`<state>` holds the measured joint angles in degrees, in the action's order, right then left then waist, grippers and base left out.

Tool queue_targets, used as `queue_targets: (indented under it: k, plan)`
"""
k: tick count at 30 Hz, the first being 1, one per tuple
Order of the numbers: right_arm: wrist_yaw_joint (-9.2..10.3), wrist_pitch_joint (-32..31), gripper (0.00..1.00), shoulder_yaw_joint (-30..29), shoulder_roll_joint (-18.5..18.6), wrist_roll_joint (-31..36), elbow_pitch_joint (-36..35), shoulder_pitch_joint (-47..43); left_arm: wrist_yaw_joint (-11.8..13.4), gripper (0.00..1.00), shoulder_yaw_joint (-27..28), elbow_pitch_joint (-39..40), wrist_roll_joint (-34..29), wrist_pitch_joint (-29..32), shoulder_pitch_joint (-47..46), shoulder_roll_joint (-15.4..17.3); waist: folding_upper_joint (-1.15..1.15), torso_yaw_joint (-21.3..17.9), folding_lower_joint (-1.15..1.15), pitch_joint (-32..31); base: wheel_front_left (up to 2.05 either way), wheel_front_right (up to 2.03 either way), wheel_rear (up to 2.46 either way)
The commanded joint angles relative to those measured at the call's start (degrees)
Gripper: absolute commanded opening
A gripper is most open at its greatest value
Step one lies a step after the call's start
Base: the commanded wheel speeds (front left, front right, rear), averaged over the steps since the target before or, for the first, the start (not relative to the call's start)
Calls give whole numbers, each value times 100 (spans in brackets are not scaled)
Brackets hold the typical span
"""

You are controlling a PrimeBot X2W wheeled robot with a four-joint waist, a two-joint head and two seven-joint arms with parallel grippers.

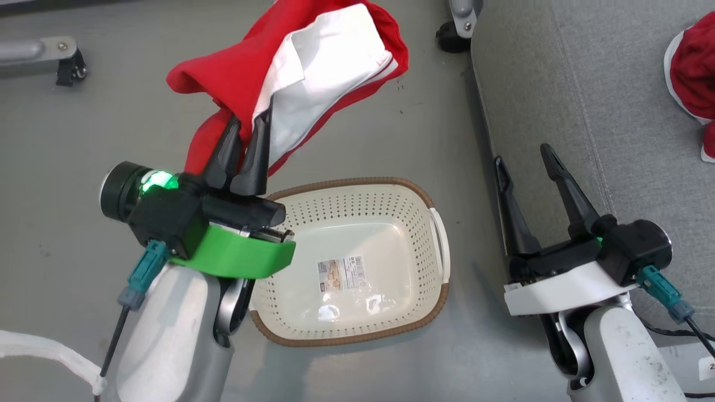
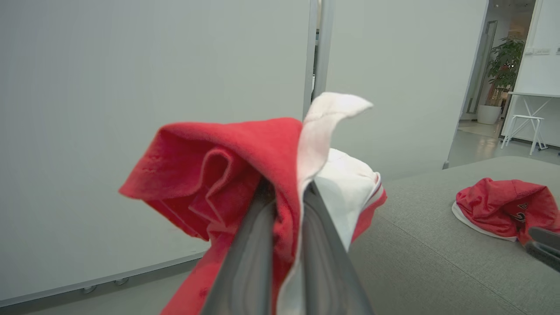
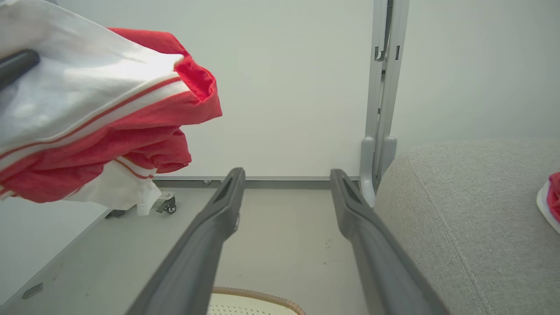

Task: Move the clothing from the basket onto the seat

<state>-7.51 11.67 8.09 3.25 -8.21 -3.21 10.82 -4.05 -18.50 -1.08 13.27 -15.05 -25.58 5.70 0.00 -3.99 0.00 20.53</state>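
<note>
My left gripper [image 1: 251,125] is shut on a red and white piece of clothing [image 1: 301,72], held up in the air above and behind the basket [image 1: 430,268]. The same garment [image 2: 245,175] bunches around the fingers in the left wrist view and hangs at the upper left in the right wrist view [image 3: 100,118]. The cream basket with its brown rim stands on the floor, only a label sticker on its bottom. A second red garment [image 1: 692,72] lies on the grey seat [image 1: 586,95] at the right. My right gripper [image 1: 525,162] is open, holding nothing, at the seat's near edge.
Grey floor [image 1: 84,139] lies around the basket. A partition wall [image 2: 131,109] with wheeled metal feet [image 1: 458,28] stands behind. The seat's rounded edge [image 3: 407,183] lies just right of my right fingers. A doorway with a plant [image 2: 503,70] shows far off.
</note>
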Motion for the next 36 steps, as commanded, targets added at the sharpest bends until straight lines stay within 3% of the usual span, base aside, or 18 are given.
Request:
queue_targets:
  k: [1,19,36]
  plan:
    - [4,-21,100,2,16,-13,7,-125,-24,0,13,93,-59,-16,170,-27,0,65,0,-296,0,0,0]
    - [4,-375,100,87,-11,-55,-114,-938,54,0,-151,602,22,-11,1360,-66,0,91,0,-1219,0,0,0]
    - [3,-530,100,123,-24,-76,-254,-1201,117,0,-312,662,188,37,1622,-50,0,111,0,-1489,0,0,0]
